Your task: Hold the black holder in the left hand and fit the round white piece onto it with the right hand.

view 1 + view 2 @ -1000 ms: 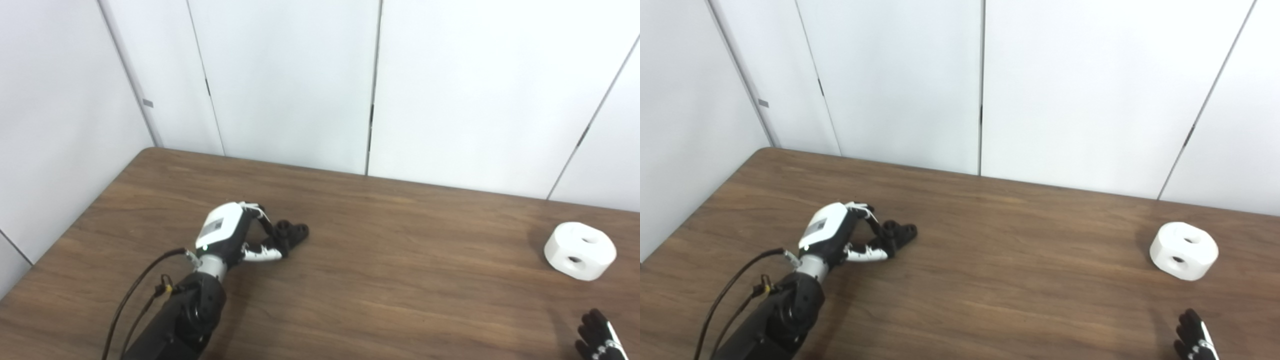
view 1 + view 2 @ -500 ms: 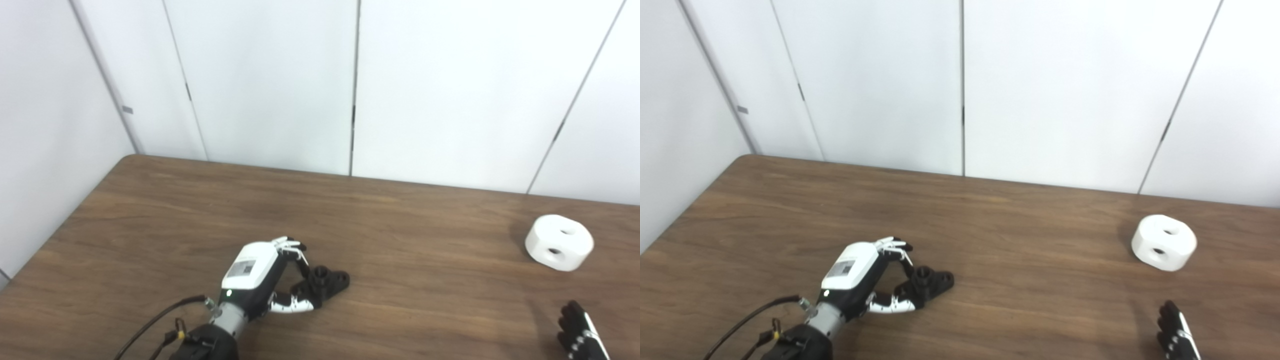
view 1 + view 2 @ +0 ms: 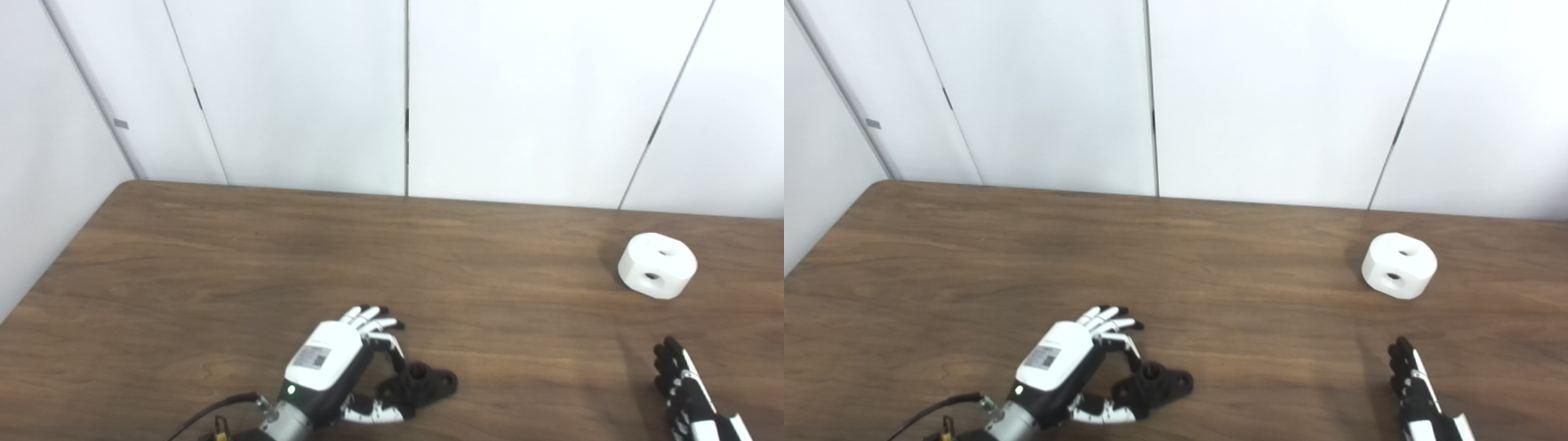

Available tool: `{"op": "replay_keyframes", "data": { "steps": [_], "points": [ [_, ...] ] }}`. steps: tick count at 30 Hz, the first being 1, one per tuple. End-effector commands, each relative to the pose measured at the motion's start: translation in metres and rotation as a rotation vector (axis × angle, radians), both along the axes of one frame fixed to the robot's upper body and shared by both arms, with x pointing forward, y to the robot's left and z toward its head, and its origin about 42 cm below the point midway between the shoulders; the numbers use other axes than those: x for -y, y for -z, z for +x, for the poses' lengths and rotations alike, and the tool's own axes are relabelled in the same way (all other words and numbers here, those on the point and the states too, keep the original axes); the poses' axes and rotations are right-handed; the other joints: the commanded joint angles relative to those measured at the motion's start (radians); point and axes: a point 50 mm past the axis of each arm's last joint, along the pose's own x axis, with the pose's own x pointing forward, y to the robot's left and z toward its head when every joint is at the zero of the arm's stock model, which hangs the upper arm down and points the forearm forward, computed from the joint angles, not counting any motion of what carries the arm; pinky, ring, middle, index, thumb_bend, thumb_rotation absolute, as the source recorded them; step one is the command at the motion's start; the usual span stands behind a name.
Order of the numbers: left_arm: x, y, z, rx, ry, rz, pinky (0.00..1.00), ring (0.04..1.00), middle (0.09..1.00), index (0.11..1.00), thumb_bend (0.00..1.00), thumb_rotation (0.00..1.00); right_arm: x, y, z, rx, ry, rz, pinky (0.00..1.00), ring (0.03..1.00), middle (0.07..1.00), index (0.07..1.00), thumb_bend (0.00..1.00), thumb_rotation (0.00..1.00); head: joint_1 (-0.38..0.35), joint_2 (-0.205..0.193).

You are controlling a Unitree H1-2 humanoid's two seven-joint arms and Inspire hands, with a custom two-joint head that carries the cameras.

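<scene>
A: Item one: left robot hand (image 3: 334, 373)?
B: Low on the brown wooden surface (image 3: 245, 257), near the front edge. Thumb and one finger pinched on the black holder (image 3: 422, 386); remaining fingers spread above it, touching nothing. Holder resting on the surface, jutting out to the right of the palm.

A: Grip secure?
B: Contact at the holder's left end only; possibly just a light pinch, hard to judge from this angle.

A: Item two: round white piece (image 3: 657, 264)?
B: Far right of the surface, toward the back, lying flat. Two dark holes visible, one on top, one on the side. Well apart from both hands.

A: Item three: right robot hand (image 3: 1415, 386)?
B: Bottom right corner, partly cut off by the frame. Fingers straight and pointing away toward the wall, holding nothing. White piece beyond the fingertips, clear gap between.

A: Backdrop?
B: White wall panels (image 3: 527, 98) with dark vertical seams.
</scene>
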Motion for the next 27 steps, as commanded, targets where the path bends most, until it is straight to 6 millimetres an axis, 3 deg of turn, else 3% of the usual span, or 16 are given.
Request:
{"op": "replay_keyframes", "data": {
  "steps": [1,11,22,27],
  "points": [
    [0.01,0.005,-0.014,-0.042,0.071,0.038,0.96,0.93,0.838,0.486,0.52,0.05,-0.006,0.001,-0.005,-0.026,-0.013,0.006,1.0,1.0,0.987,1.0,0.65,1.0,-0.003,0.003],
    [0.02,0.004,-0.033,-0.111,0.153,0.021,0.95,0.916,0.835,0.486,0.52,0.05,-0.012,-0.006,-0.006,-0.024,-0.011,-0.006,1.0,1.0,0.983,1.0,0.66,1.0,-0.052,0.035],
    [0.014,0.009,-0.03,-0.146,0.145,0.046,0.93,0.914,0.824,0.486,0.52,0.05,-0.017,-0.012,-0.003,-0.015,0.002,0.004,1.0,1.0,0.983,1.0,0.67,1.0,-0.109,0.063],
    [0.007,0.007,-0.026,-0.128,0.105,0.08,0.92,0.906,0.813,0.486,0.52,0.05,-0.016,-0.024,-0.001,0.002,0.022,0.004,1.0,1.0,0.984,1.0,0.65,1.0,-0.132,0.071]
  ]
}}
